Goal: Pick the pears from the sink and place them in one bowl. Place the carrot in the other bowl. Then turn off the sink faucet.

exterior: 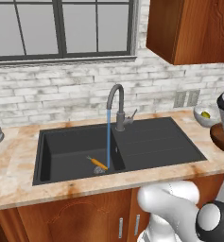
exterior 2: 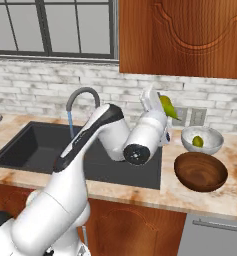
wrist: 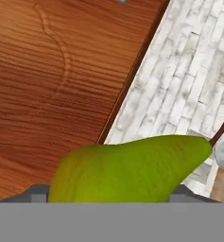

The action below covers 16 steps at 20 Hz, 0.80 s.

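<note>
Light is even and bright in all 3 views, flat and without a clear source; the window (exterior: 61, 28) shows plain pale grey panes with no sunbeam. Shadows are faint: a soft darkening under the cabinet (exterior 2: 182, 37) along the brick wall (exterior: 75, 90). The black sink (exterior: 146, 142) stays matte with no glare, while the grey bowl (exterior 2: 212, 141) carries a mild sheen. Edges look slightly soft and pixelated. The pear (wrist: 127, 170) sits close, its skin smoothly shaded, wood grain behind it crisp.

A kitchen: sink (exterior: 146, 142), faucet (exterior: 117, 106), wooden cabinets (exterior 2: 182, 37), stone counter (exterior: 14, 170).
</note>
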Available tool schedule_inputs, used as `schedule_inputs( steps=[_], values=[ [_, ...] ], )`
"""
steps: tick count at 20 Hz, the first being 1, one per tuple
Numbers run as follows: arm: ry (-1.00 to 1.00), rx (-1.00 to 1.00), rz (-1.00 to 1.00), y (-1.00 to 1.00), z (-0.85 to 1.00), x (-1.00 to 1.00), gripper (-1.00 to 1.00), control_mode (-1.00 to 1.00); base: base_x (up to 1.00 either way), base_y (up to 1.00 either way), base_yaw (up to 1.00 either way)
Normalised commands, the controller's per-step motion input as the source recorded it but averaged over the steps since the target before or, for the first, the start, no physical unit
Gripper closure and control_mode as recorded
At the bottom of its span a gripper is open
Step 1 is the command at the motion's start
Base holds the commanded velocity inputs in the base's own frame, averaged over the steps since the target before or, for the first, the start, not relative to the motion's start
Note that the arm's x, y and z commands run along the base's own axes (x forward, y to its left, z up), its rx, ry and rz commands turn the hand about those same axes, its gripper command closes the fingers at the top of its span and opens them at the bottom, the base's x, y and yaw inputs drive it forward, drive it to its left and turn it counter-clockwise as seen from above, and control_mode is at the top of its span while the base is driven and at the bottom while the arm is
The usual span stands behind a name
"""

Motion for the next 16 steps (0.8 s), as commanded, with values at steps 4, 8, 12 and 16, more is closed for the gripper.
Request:
schedule_inputs(
  steps=[4, 8, 12, 16],
  values=[
    [0.23, 0.12, 0.0, -0.83, -0.28, 0.7, 1.0, -1.0, 0.0, 0.0, 0.0],
    [0.01, 0.03, 0.0, -0.18, -0.02, 0.06, 1.0, -1.0, 0.0, 0.0, 0.0],
    [0.17, -0.02, 0.0, -0.16, -0.62, 0.67, 1.0, -1.0, 0.0, 0.0, 0.0],
    [0.16, -0.04, 0.0, -0.13, -0.49, 0.92, 1.0, -1.0, 0.0, 0.0, 0.0]
  ],
)
